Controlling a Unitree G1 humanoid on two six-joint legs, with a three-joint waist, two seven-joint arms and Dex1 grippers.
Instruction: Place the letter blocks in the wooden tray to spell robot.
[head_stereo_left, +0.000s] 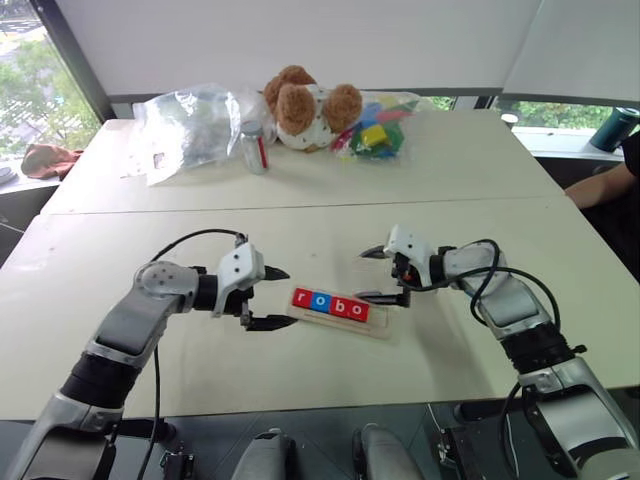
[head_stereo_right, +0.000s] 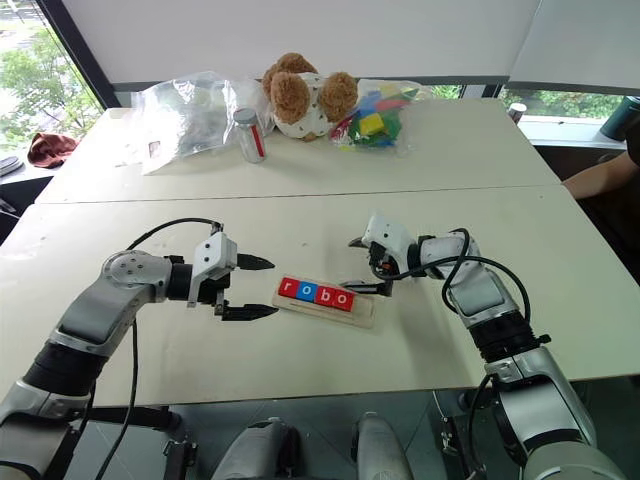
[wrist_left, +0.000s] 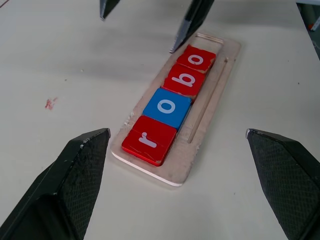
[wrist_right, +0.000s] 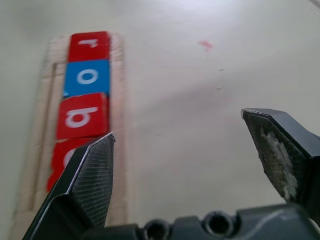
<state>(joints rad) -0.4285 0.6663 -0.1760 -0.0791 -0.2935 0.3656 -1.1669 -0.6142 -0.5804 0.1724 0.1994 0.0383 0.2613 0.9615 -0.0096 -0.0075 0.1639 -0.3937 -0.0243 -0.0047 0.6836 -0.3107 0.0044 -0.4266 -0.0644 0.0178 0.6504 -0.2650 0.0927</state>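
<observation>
On table (head_stereo_left: 200, 215) between our arms lay wooden tray (wrist_left: 210, 105), 4 letter blocks (wrist_left: 167, 107) reading "robo", end slot bare. Left gripper (head_stereo_left: 272, 298) and right gripper (head_stereo_left: 377, 273) both spread wide, empty. We judged risk: right fingertip close beside last block could nudge row; no 5th tile seen.

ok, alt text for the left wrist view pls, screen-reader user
A pale wooden tray lies on a white table, holding four letter blocks in a row that spell "robo": red r, blue o, red b, red o. The open left claw frames the tray's near end, and the right claw's two fingertips point down at its far end.
</observation>
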